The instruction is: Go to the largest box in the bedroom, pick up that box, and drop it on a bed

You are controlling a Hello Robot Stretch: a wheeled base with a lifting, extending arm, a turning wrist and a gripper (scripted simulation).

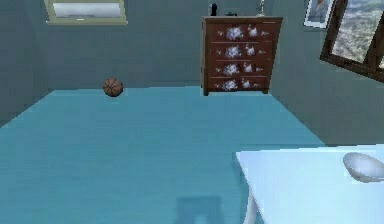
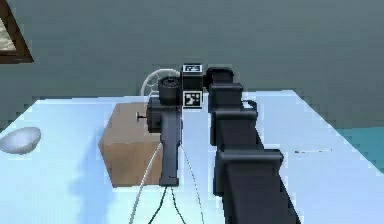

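A simulated bedroom: a teal floor [image 1: 150, 150] runs back to grey-blue walls, where a tall dark-wood dresser with flower-patterned drawer fronts [image 1: 242, 55] stands against the far wall in the forward view.

Nearer the robot, a pale white desk [image 2: 310, 130] spreads across the arm side view, and one of its corners juts into the forward view's lower right.

Over that desk reaches the robot's dark square-section arm [image 2: 245, 160], rising from the bottom edge of the arm side view.

The task's thing, a plain brown cardboard box [image 2: 125, 150], rests on the desk just left of the arm, its base flat on the surface.

The gripper [image 2: 155, 118] lies at the box's upper right edge. With the box standing on the desk behind it, it cannot be told whether the gripper holds anything, nor whether it touches the box.

Smaller items complete the room: a brown-orange basketball [image 1: 113, 87] on the floor by the far wall, well apart from the dresser, and a white round bowl [image 2: 20, 140] on the desk near the arm side view's left edge.

Progress, as judged here: the approach to the box looks finished and the arm is out over it. The box has not yet been lifted clear, and the carry and the drop on a bed are still ahead.
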